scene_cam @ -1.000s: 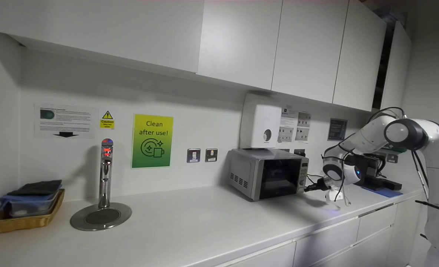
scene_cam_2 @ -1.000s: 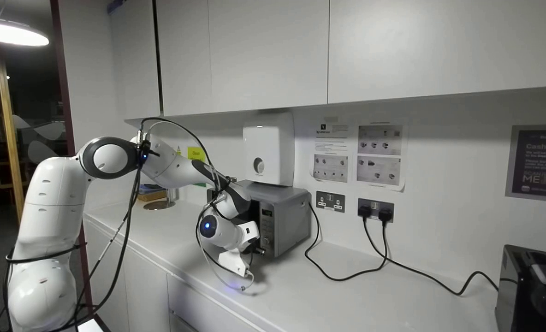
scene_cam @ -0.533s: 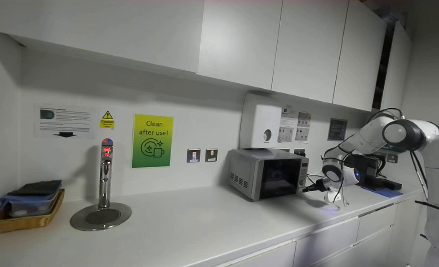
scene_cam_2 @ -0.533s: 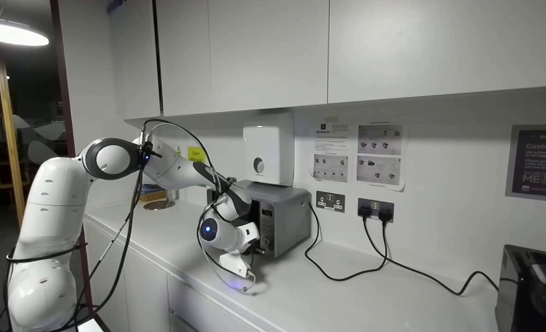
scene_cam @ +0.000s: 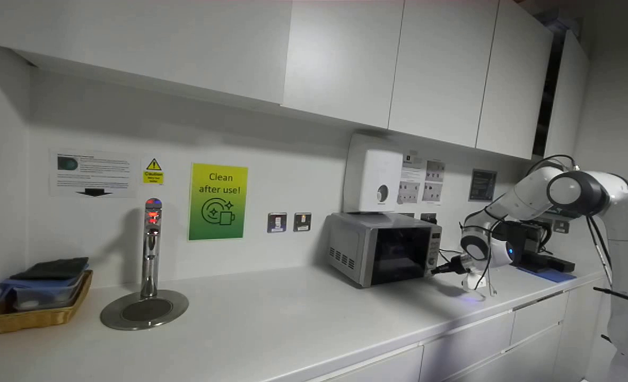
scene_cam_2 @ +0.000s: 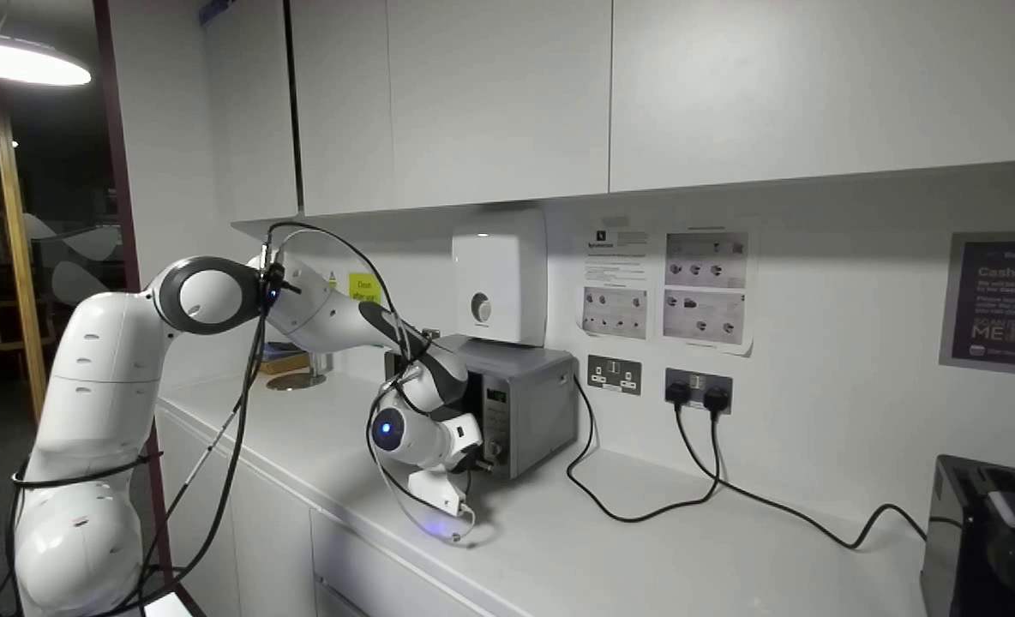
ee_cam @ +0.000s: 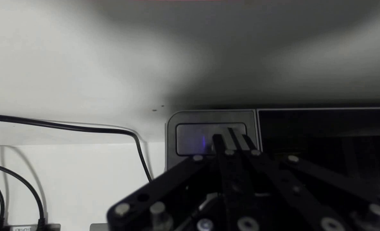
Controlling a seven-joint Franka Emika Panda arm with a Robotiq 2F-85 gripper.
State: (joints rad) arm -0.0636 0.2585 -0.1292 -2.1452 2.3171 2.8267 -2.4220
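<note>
Wrist view, standing upside down, shows us the gripper (ee_cam: 234, 137) with its two fingers together, nothing seen between them, the tips laid over the button (ee_cam: 196, 140) at the foot of the panel (scene_cam_2: 497, 418) on the microwave (scene_cam_2: 535, 411). We cannot tell whether they touch the button or stop just short. The microwave sits on the counter (scene_cam: 271, 323), below the dispenser (scene_cam: 367, 172) in both exterior views, its door (scene_cam: 400, 254) apparently closed.

We judge the button smooth and stiff, light to push, with no edge for pinching; joined tips would bear best square on its middle, for on the door side, where they line up now, they may skid. The microwave should be heavy and rigid, though apt to slide on the smooth counter; its door is the fragile part. To hold the whole, we would take its lower corners, clear of the dial (scene_cam_2: 495, 448). The cord (ee_cam: 81, 128) looks pliant.

For writing, we read "Clean after use!" on the poster (scene_cam: 218, 201) and "Caution" on the sticker (scene_cam: 153, 173) in an exterior view. In an exterior view the sign (scene_cam_2: 1006, 302) shows "Cash for K", cut short, and "SCAN ME". Print on the sheets (scene_cam_2: 615, 287) is too small for us, and we find no legible brand on the microwave
</note>
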